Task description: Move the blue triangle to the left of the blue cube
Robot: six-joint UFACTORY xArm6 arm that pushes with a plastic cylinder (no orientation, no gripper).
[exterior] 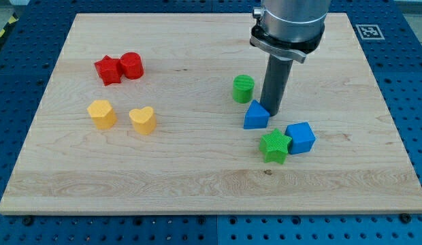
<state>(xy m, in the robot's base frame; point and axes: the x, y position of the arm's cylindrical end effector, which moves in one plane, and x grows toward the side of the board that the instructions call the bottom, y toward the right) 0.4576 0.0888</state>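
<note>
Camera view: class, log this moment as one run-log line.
my tip touching blue triangle upper right | green star left of blue cube | incomplete

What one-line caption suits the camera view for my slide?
Rod tip touching the blue triangle from its upper right, just above the green star and blue cube.

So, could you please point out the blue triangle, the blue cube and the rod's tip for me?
blue triangle (255,117), camera view, on its front face.
blue cube (301,138), camera view, on its front face near the top edge.
my tip (271,111), camera view, the rod's very end, against the triangle's upper right side.
</note>
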